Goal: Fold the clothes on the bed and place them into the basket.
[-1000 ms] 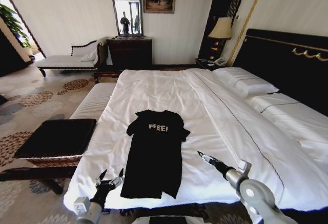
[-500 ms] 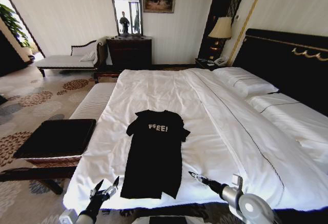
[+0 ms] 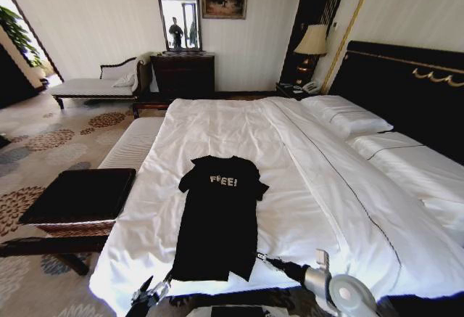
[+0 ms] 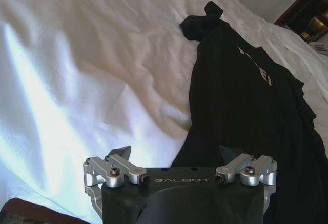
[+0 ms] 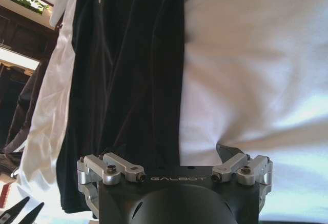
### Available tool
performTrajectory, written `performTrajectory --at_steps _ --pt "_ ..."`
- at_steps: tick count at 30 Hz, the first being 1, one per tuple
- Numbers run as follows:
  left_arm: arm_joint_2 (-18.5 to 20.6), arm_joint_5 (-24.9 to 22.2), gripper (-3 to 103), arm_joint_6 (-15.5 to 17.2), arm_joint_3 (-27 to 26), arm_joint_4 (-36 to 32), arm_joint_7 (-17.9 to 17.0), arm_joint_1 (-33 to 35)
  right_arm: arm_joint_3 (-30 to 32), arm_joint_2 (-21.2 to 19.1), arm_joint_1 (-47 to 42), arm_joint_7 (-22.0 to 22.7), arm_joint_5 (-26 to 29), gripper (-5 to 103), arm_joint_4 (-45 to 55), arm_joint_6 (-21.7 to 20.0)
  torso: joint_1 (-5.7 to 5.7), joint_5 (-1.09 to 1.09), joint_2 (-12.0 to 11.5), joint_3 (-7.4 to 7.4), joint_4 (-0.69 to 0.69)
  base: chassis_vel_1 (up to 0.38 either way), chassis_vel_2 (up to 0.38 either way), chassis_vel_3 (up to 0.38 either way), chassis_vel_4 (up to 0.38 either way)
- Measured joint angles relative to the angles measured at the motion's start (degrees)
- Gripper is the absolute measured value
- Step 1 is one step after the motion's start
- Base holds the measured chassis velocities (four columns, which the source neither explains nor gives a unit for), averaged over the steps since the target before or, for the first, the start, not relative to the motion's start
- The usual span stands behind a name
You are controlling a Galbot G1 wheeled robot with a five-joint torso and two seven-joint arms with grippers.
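Black T-shirt [image 3: 219, 215] with white "FREE!" lettering, lying flat and face up on the white duvet of the bed [image 3: 319, 186], collar toward the far side, hem toward the side edge nearest the robot.

Left gripper [image 3: 154, 290], at the near side edge of the bed just beside the shirt's lower left corner; fingers spread, holding nothing. In the left wrist view the gripper [image 4: 177, 155] hovers over the shirt's [image 4: 246, 111] left hem edge, one fingertip above the white duvet [image 4: 77, 70], the other above the black cloth.

Right gripper [image 3: 267, 260], just beside the shirt's lower right corner, fingers pointing at the hem. In the right wrist view the gripper [image 5: 169, 155] is released and empty, straddling the shirt's [image 5: 128, 70] right edge.

Basket [image 3: 80, 197] with black top, on the carpet left of the bed, well apart from the shirt.
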Motion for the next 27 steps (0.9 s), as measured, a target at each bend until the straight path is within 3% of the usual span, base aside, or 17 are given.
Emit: performTrajectory --at_steps 3,5,7,9,13,14,16,17,19,21,27 --pt "0.03 -0.31 99 0.64 0.07 0.16 -0.01 -0.57 -1.04 0.1 2.18 0.67 0.17 95 -2.23 -0.3 0.01 0.0 0.0 0.0 0.0 0.0 0.0 0.0 0.0" --pt "0.12 -0.54 99 1.09 0.37 0.3 -0.01 -1.09 -1.39 0.24 2.55 0.7 -0.05 79 -2.53 -0.52 0.01 -0.01 0.01 0.0 -0.02 0.0 0.0 0.0 0.0" --pt "0.14 -0.58 99 1.26 0.5 0.37 -0.01 -1.28 -1.52 0.3 2.66 0.71 -0.15 79 -2.57 -0.56 0.0 -0.02 0.01 0.0 -0.02 0.0 0.0 0.0 0.0" --pt "0.49 -1.04 99 2.14 1.69 0.8 -0.2 -1.92 -2.41 0.61 3.55 0.71 -0.71 68 -2.96 -0.76 0.01 -0.01 0.01 0.0 -0.03 0.0 0.0 0.0 0.0" --pt "1.22 -0.85 98 2.32 2.83 1.77 -0.56 -1.99 -3.38 0.36 4.37 0.72 -1.44 57 -3.24 -0.79 0.01 0.0 0.0 0.0 0.0 0.0 0.0 0.0 0.0" --pt "1.26 -1.06 98 2.46 2.88 2.15 -0.67 -2.6 -3.61 0.24 4.55 0.74 -1.64 47 -3.19 -0.88 0.01 0.0 0.0 0.0 0.01 0.0 0.0 0.0 0.0" --pt "1.21 -1.65 98 2.81 2.84 2.23 -0.79 -3.14 -3.59 0.23 4.52 0.78 -1.68 47 -3.05 -0.91 0.01 0.0 0.0 0.0 0.0 0.0 0.0 0.0 0.0" --pt "1.19 -2.1 98 3.07 2.83 2.27 -0.87 -3.58 -3.53 0.27 4.45 0.8 -1.72 41 -2.89 -0.93 0.01 0.0 0.0 0.0 0.0 0.0 0.0 0.0 0.0" --pt "1.19 -2.49 94 3.45 2.9 2.62 -0.94 -4.64 -3.18 0.47 4.01 0.83 -2.03 31 -2.66 -0.95 0.01 0.01 0.0 0.0 0.0 0.0 0.0 0.0 0.0" --pt "1.22 -2.5 90 3.6 3.05 2.9 -0.95 -5.21 -3.04 0.56 3.82 0.87 -2.13 31 -2.56 -0.96 0.01 0.01 0.0 0.0 0.0 0.0 0.0 0.0 0.0" --pt "1.04 -2.75 64 5.05 4.56 4.21 -0.95 -7.57 -2.36 0.83 2.55 1.15 -2.64 3 -2.05 -1.05 0.01 0.0 0.01 0.0 0.0 0.0 0.0 0.0 0.0"
